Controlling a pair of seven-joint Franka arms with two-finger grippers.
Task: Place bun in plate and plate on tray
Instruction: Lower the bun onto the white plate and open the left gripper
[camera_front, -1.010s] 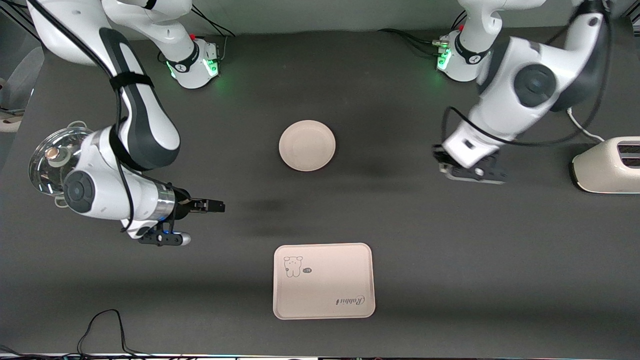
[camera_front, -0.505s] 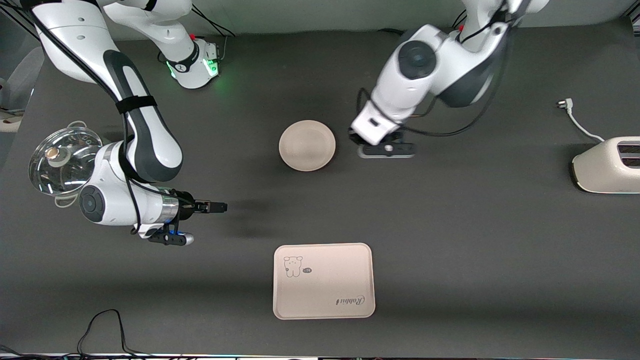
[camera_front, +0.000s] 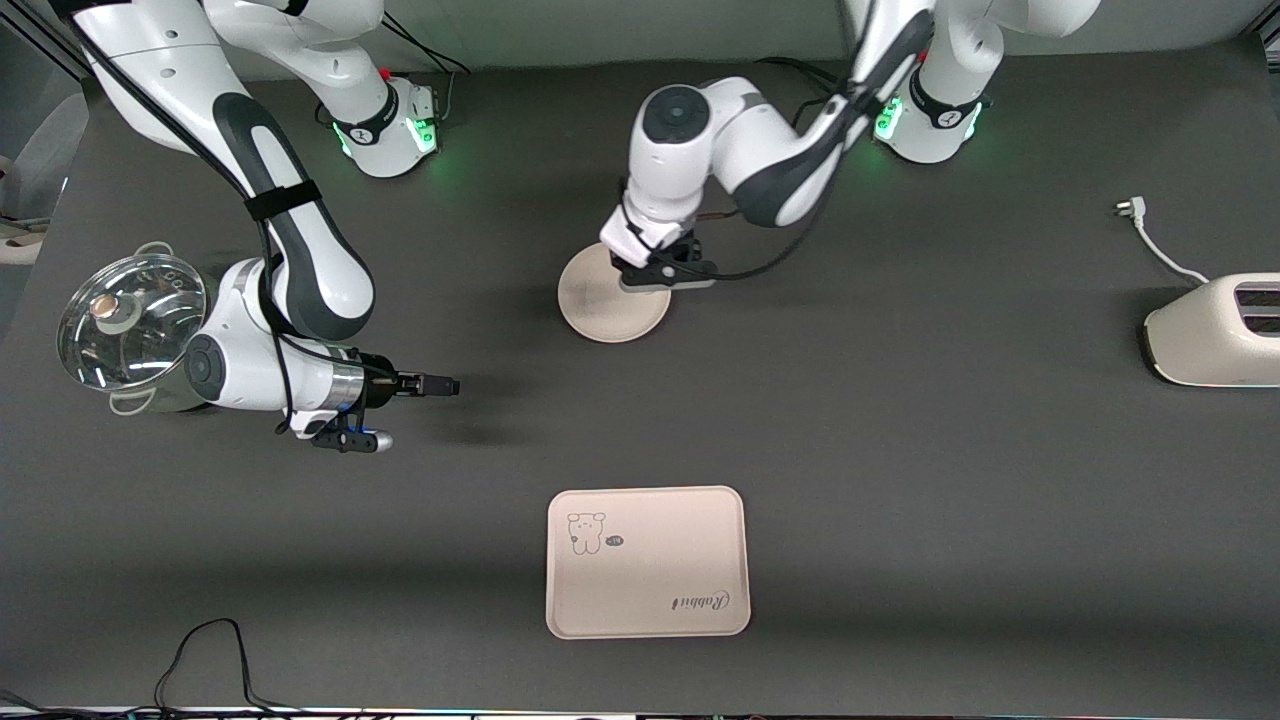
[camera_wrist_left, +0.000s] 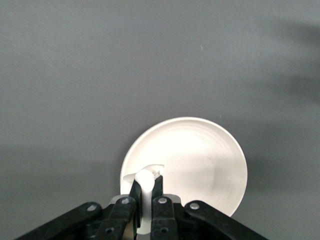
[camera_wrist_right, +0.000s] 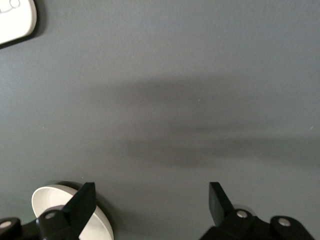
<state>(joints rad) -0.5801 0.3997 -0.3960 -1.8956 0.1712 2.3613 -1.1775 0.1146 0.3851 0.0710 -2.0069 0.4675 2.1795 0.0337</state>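
Note:
The round cream plate (camera_front: 600, 305) lies mid-table, between the two bases and the tray. My left gripper (camera_front: 652, 272) hangs over the plate's rim on the side toward the left arm's end. In the left wrist view the left gripper (camera_wrist_left: 146, 184) is shut on the small off-white bun (camera_wrist_left: 145, 175), held above the plate (camera_wrist_left: 200, 160) near its rim. The rectangular tray (camera_front: 648, 562), with its animal drawing and "Rabbit" lettering, lies nearer the front camera than the plate. My right gripper (camera_front: 445, 385) is open and empty over bare table toward the right arm's end, and is moving lower; the right wrist view shows its fingers (camera_wrist_right: 82, 200) wide apart.
A glass-lidded pot (camera_front: 130, 320) stands at the right arm's end, beside the right arm. A cream toaster (camera_front: 1215, 330) with its unplugged cord (camera_front: 1150, 240) stands at the left arm's end. A black cable (camera_front: 210, 650) lies by the table's front edge. A tray corner (camera_wrist_right: 15, 20) shows in the right wrist view.
My left arm has swung from near the toaster across the table to over the plate's rim. The right arm has shifted only slightly; its gripper has moved down and a little sideways.

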